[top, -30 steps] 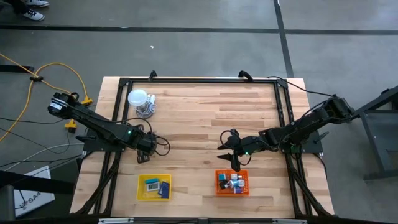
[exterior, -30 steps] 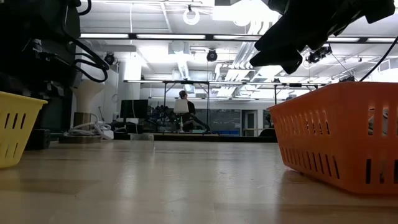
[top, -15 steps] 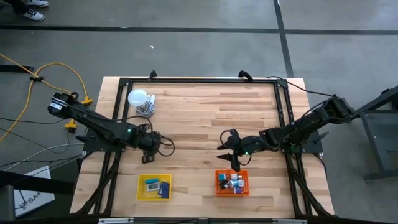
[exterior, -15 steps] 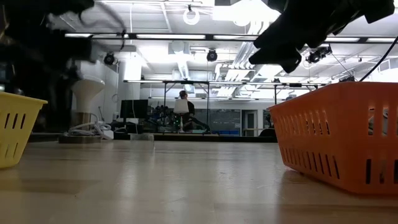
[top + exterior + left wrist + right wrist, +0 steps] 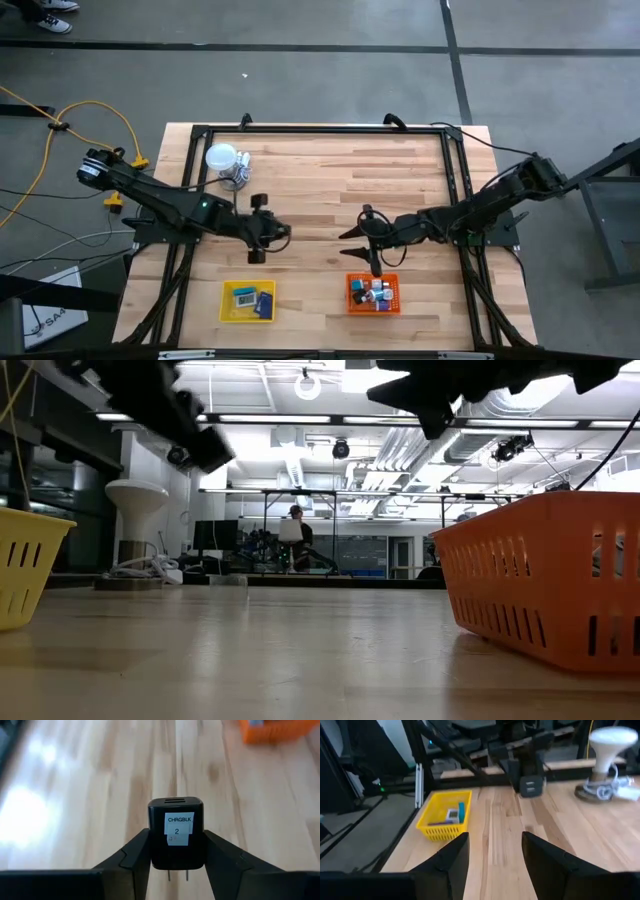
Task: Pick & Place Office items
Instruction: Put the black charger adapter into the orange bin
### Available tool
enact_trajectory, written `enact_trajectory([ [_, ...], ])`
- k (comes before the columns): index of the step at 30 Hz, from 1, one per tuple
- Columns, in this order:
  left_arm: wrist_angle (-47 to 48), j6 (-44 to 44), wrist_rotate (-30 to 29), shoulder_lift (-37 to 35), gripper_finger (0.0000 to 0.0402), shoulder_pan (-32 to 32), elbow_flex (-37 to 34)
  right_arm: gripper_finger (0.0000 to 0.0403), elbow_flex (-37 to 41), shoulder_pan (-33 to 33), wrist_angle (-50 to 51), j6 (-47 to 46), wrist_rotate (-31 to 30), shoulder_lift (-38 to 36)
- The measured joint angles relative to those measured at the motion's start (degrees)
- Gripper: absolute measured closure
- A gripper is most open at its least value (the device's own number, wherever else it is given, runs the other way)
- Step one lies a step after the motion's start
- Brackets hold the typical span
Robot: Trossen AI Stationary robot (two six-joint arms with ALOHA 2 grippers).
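A small black charger block (image 5: 176, 832) with a white label sits between the fingers of my left gripper (image 5: 273, 232), which is shut on it above the table's middle left. The block also shows in the right wrist view (image 5: 530, 785). My right gripper (image 5: 358, 248) hangs open and empty just beyond the far side of the orange tray (image 5: 351, 296). Several small office items (image 5: 376, 292) lie in that tray. Others (image 5: 247, 298) lie in the yellow tray (image 5: 226, 302). My left gripper pinches the block's two opposite side faces (image 5: 152, 845) between its two fingers (image 5: 131, 856). The fingers slant downward toward the table's right side. The block is lifted clear of the table, its labelled face toward the wrist camera, and its two metal prongs (image 5: 177, 875) stick out free between the fingers.
A white flared lamp bulb on a round base wrapped in cord stands at the far left of the table. A black frame (image 5: 320, 128) runs along the table's far and side edges. Bare wood (image 5: 320, 190) lies between the two arms and beyond them.
My left gripper has risen from the far side of the yellow tray and swung toward the table's middle, tipping its fingers up from steeply down to a slant. My right gripper has tipped its fingers up toward level, staying open over the same spot.
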State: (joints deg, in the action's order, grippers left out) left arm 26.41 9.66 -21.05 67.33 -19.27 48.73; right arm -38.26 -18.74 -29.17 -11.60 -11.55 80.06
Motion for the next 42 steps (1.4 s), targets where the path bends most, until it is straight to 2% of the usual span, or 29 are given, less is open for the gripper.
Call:
enact_trajectory([
  [8,-16.32,-11.15,-3.42,0.4,0.0259,0.02,0.0,0.0234,0.02,0.02,-8.77,5.53,-0.45,4.35],
  [15,-27.02,-17.73,-4.45,5.13,0.0259,0.02,0.0,0.0234,0.01,0.76,-18.22,10.93,-0.81,9.04],
  [20,-36.26,-21.34,-4.81,9.45,0.0258,0.01,0.0,0.0234,0.0,1.2,-19.31,14.17,-7.15,10.48],
  [23,-40.94,-22.29,-4.8,11.72,0.0258,0.15,0.0,0.0234,-0.02,1.31,-19.56,15.9,-8.28,10.46],
  [27,-43.74,-21.66,-4.72,13.82,0.0258,0.99,0.0,0.0234,0.01,1.29,-19.9,16.4,-8.25,10.46],
  [42,-44.08,-17.9,-4.21,15.02,0.0257,2.05,0.0,0.0234,0.02,1.31,-19.74,16.85,-9.35,10.46],
])
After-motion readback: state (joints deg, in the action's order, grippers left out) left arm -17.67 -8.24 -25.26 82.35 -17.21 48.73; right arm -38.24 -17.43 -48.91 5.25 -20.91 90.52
